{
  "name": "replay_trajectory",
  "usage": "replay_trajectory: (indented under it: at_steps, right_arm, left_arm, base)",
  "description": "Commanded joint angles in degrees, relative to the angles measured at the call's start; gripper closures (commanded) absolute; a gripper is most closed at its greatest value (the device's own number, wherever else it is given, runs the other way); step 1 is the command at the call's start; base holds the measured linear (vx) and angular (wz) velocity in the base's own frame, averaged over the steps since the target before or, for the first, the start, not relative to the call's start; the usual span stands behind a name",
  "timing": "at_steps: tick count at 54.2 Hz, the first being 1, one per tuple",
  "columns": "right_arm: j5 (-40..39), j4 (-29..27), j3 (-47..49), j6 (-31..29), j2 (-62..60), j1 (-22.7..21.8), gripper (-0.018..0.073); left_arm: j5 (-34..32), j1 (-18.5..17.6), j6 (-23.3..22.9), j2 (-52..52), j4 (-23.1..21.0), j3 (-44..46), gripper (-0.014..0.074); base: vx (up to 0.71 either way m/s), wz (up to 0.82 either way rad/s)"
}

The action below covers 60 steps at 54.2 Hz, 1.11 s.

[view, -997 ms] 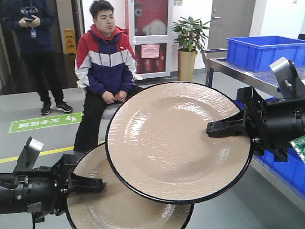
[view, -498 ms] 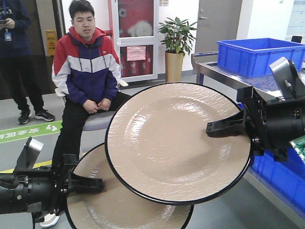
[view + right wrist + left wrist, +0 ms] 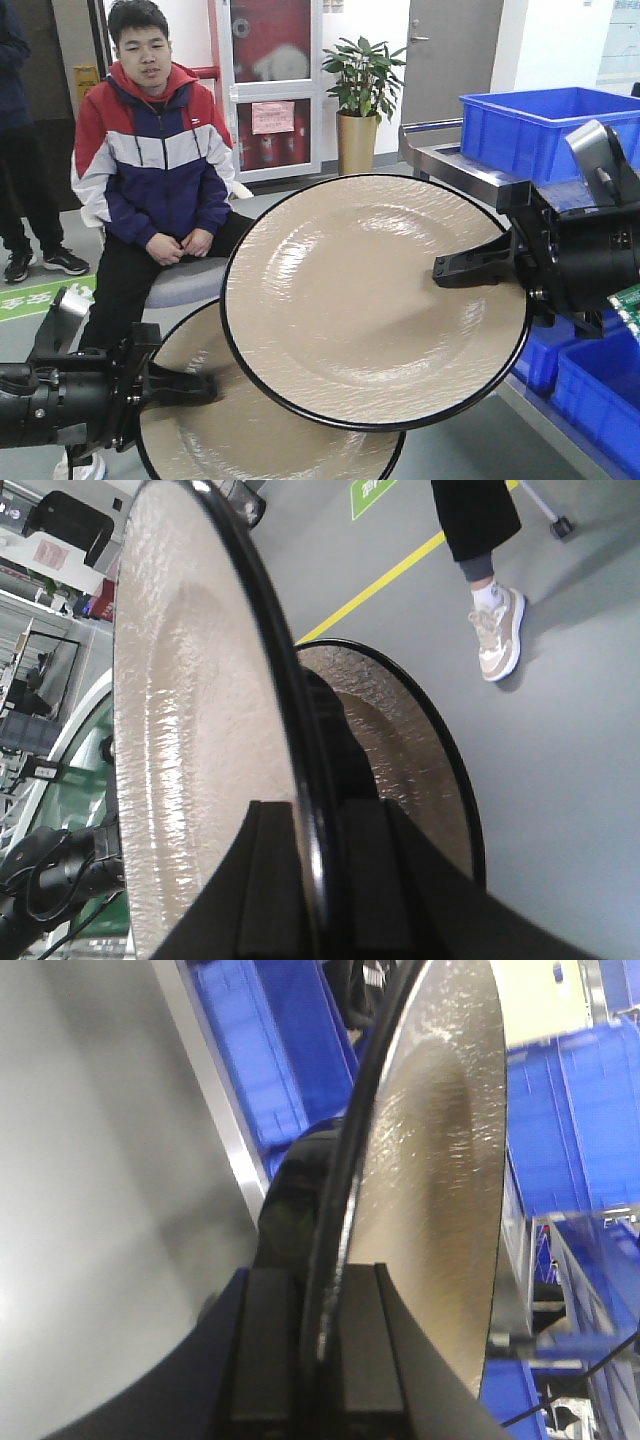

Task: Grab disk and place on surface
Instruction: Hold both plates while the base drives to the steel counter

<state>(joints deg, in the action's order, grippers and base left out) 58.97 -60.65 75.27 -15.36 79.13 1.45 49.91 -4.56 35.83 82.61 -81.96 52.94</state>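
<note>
Closest in, the right gripper (image 3: 452, 270) pinches the right rim of a big round beige disk with a black edge (image 3: 360, 300), held tilted in the air; just behind and lower, the left gripper (image 3: 195, 388) clamps the left rim of a second beige black-edged disk (image 3: 250, 440), partly covered by the first. Beyond, a man in a red, white and navy jacket (image 3: 150, 160) sits, blue plastic crates (image 3: 540, 125) at right.
</note>
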Motion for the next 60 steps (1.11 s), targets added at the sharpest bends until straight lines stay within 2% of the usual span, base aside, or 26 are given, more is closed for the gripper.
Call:
replay_trajectory:
  at_steps: [1, 31, 60]
  right_arm:
    - [-2.1, -6.7, 2.4, 0.3, -2.1, -0.2, 0.0564]
    - [-2.3, -6.7, 2.4, 0.3, -2.1, -0.2, 0.0564]
    - [-2.3, -6.7, 2.4, 0.3, -2.1, -0.2, 0.0564]
  left_arm:
    - [2.4, -0.1, -0.6, -2.6, -6.8, 1.7, 0.0596]
    - [2.4, -0.1, -0.6, -2.6, -6.8, 1.7, 0.0596]
    - [2.3, -0.1, -0.6, -2.6, -6.8, 1.7, 0.0595]
  base:
    - [0.42, -0.03]
    - [0.42, -0.16]
    - [0.37, -0.63]
